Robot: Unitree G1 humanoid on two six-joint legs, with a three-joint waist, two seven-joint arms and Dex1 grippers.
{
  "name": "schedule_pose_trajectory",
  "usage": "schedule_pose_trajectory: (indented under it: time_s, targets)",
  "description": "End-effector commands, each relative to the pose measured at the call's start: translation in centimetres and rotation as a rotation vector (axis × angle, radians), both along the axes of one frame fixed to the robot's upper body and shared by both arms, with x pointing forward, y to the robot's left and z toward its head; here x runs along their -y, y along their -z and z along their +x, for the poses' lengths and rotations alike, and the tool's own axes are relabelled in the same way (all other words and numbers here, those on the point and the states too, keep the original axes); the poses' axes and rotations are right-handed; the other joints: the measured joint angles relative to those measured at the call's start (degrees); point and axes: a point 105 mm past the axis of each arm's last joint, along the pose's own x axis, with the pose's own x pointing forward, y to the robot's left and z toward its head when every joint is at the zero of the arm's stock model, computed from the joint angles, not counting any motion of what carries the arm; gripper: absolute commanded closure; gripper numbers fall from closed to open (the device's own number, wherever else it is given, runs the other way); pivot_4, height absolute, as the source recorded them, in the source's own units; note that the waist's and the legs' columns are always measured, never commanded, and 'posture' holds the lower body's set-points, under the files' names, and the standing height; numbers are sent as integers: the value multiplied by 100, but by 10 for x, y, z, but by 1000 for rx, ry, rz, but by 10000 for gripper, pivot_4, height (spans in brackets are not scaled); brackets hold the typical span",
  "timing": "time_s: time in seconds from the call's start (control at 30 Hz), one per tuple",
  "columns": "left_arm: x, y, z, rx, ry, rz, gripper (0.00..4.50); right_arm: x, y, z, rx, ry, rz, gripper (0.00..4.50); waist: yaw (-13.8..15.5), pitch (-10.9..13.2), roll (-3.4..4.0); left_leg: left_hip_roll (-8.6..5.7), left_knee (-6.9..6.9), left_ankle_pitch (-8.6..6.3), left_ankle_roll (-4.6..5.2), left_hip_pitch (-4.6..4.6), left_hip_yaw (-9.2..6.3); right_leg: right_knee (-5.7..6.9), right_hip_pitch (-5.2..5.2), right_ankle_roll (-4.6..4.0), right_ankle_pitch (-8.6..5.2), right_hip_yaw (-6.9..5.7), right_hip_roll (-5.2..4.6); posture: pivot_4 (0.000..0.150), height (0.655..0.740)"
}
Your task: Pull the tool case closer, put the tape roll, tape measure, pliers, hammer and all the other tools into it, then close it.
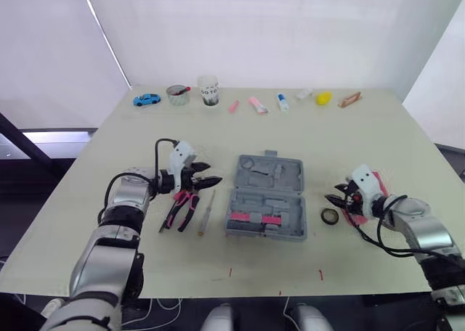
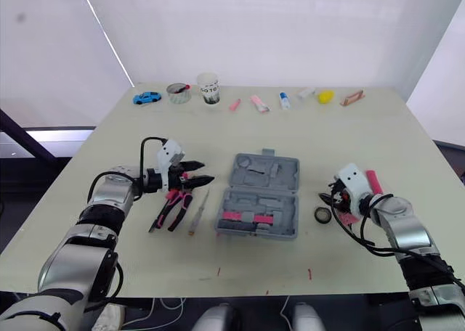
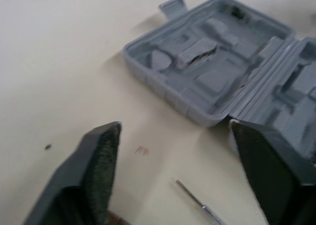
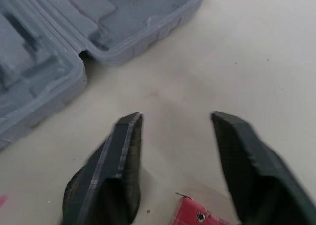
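**Grey plastic tool case lies open mid-desk, a spread claw on either side**

The tool case (image 1: 267, 196) lies open at the middle of the desk (image 1: 363, 128), nearer the front edge than the far one. Both moulded halves lie flat and its latch tab points to the far edge. Pink strips show in the half closest to the front edge.

The left claw (image 1: 214, 172) hangs near the case's left side, apart from it. Its fingers are spread with nothing between them and the tips aim at the case. Under it lie the pliers (image 1: 182, 207), their pink-and-black handles running toward the front left corner. A thin screwdriver (image 1: 207, 211) lies between the pliers and the case.

The right claw (image 1: 333, 193) sits near the case's right side, fingers likewise apart and empty, tips turned toward the case. The tape roll (image 1: 330, 216) lies flat just beside those tips, between the claw and the case's front right corner. A pink tool (image 4: 190, 217) lies under this claw; which tool it is cannot be told.

Along the far edge stand a blue toy car (image 1: 147, 99) and a paper cup (image 1: 209, 91), well apart from the case.
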Motion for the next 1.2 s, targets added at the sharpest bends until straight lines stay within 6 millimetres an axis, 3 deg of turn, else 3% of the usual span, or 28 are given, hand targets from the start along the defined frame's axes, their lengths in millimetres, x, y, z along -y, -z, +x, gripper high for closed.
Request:
schedule_pose_trajectory:
  time_s: [0.03,0.1,0.2,0.47,0.8,1.2]
  targets:
    - [0,-4,3,14,19,21,25604,-16,-5,4,33,-72,-63,38969,-1,0,0,0,0,0,1,0,-1,2,0,0,0,-1,0,1500,7400]
    - [-2,-4,5,6,6,14,32776,-25,1,7,38,-94,-106,44807,-3,0,1,0,14,-1,2,-4,-6,9,1,0,0,-7,1,1500,7400]
    - [-3,-2,4,-9,9,20,44036,-35,0,9,43,-94,-85,45000,1,0,1,0,28,-1,3,-15,-14,10,0,5,3,-13,1,1500,7400]
    - [-3,4,5,-31,0,42,44036,-48,2,13,54,-113,-90,45000,8,1,1,-3,40,1,-1,-34,-23,6,-8,10,7,-22,-3,1500,7400]
    - [8,11,6,-58,13,58,44036,-49,1,16,56,-119,-94,45000,0,0,1,-3,40,0,-1,-34,-26,9,-8,9,7,-25,-2,1500,7400]
    - [17,37,1,-117,70,227,44036,-53,-1,18,68,-127,-90,45000,-5,0,1,-3,40,1,-2,-33,-25,11,-8,9,7,-25,-2,1500,7400]
